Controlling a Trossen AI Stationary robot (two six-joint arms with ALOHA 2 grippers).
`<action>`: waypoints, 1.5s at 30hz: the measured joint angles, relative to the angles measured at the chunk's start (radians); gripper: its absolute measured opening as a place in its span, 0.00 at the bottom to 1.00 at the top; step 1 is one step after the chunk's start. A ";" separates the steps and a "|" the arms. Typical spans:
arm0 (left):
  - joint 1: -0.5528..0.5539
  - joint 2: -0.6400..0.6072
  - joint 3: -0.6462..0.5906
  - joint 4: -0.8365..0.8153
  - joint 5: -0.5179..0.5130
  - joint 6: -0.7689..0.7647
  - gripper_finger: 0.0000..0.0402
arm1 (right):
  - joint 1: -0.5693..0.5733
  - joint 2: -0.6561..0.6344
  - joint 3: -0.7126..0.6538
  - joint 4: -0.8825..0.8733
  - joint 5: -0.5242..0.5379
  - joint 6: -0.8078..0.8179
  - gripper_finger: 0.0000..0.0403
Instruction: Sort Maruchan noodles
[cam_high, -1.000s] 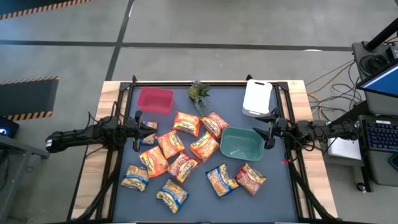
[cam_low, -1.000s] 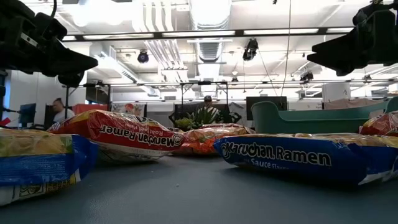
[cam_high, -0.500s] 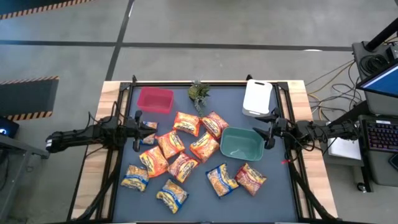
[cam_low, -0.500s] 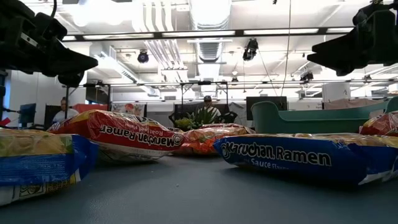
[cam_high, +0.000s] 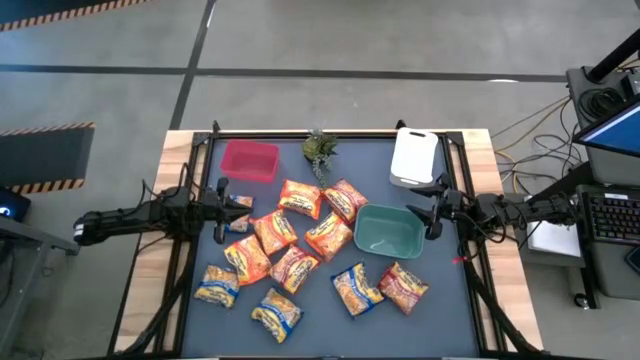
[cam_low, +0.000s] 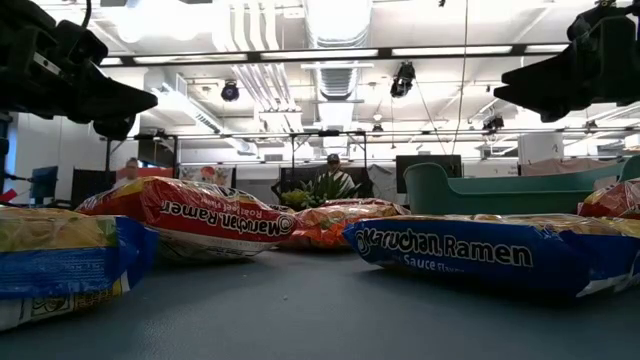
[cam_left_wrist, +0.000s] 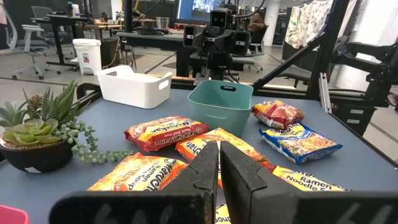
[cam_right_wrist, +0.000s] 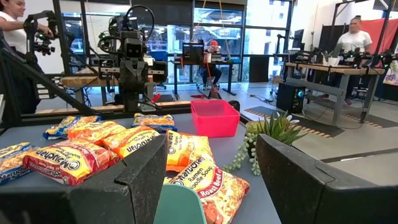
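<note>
My left gripper (cam_high: 222, 208), fingers nearly together and empty, hangs just left of the Maruchan noodles (cam_high: 300, 247); my right gripper (cam_high: 432, 210) is part open, empty, beside the teal bin (cam_high: 387, 232) right of them

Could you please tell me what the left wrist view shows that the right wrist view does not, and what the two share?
Only the left wrist view shows the white bin, the whole teal bin and the left gripper, its fingers shut. Only the right wrist view shows the whole pink bin and the right gripper, its fingers part open. Both show the noodle packets spread on the table and the small plant.
</note>
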 joint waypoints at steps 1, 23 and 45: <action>0.000 0.000 0.000 0.000 0.000 0.000 0.00 | 0.000 0.000 0.000 0.000 0.000 0.000 0.58; 0.000 0.000 0.000 0.013 0.000 0.000 0.00 | 0.000 0.007 0.015 0.179 0.028 0.275 0.58; 0.000 0.000 0.000 0.298 -0.001 -0.295 0.00 | 0.000 0.190 0.270 0.172 0.134 0.202 0.58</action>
